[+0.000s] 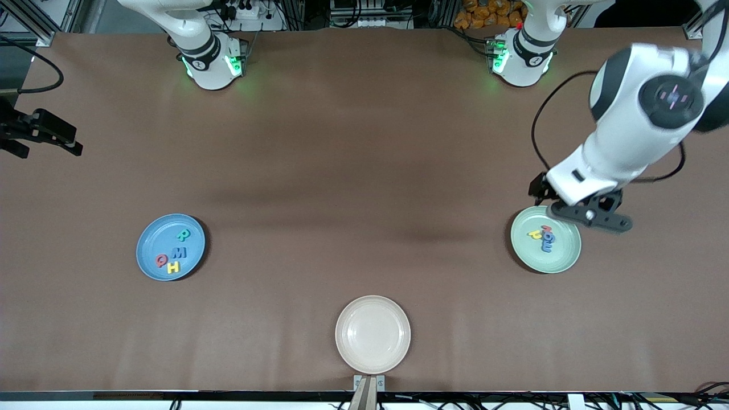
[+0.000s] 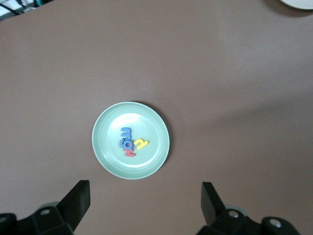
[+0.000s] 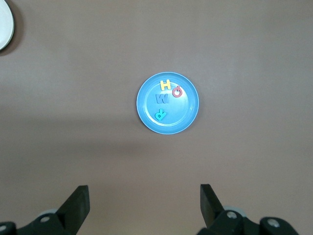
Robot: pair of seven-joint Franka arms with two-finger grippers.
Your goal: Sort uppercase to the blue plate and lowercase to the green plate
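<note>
- Blue plate (image 1: 149,250) — sits on the tabletop (image 1: 364,171) toward the right arm's end. It holds the four capitals: teal R (image 1: 183,234), blue M (image 1: 179,252), red Q (image 1: 162,261) and yellow H (image 1: 173,267). All four lie flat and close together around the middle of the plate; Q and H are just beside each other.
- Green plate (image 1: 564,259) — sits on the tabletop toward the left arm's end. It holds four small letters in a tight cluster: yellow h (image 1: 534,233), blue g (image 2: 125,144), blue m (image 2: 126,132) and red w (image 2: 129,153). The blue and red pieces touch or overlap; which lies on top cannot be told.
- Beige plate (image 1: 373,335) — lies between the two other plates and nearer to the front camera than both; nothing lies in it.
- Left pincer (image 1: 592,215) — up in the air over the green plate's rim, jaws wide apart, holding nothing. Its wrist view looks straight down on the plate between the two fingers (image 2: 78,198).
- Right pincer (image 3: 144,205) — the front view shows it at the left edge; its wrist view shows it high over the tabletop beside the blue plate, jaws wide apart, holding nothing.
</note>
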